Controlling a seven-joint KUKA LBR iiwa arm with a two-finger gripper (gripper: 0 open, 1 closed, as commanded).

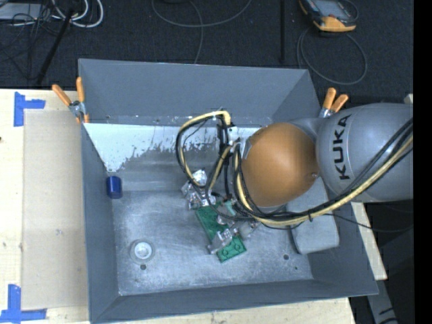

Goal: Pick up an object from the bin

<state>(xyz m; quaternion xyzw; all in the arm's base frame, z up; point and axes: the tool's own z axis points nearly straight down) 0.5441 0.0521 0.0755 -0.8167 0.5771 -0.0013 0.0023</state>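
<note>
Clear round cap (142,250) sits nr front-left corner of bin (101,262). Gripper (227,244) is low over the floor, front-centre, w/ green parts at its tip; can't tell if spread or pinching. Grey block (314,235) lies near it, by right wall. Blue cylinder (113,185) is farther back, at left wall.

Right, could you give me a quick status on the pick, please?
Gripper low, middle of bin. Small green piece at its tip, grip unconfirmed. Grey block beside, blue cylinder and clear cap well off.
</note>
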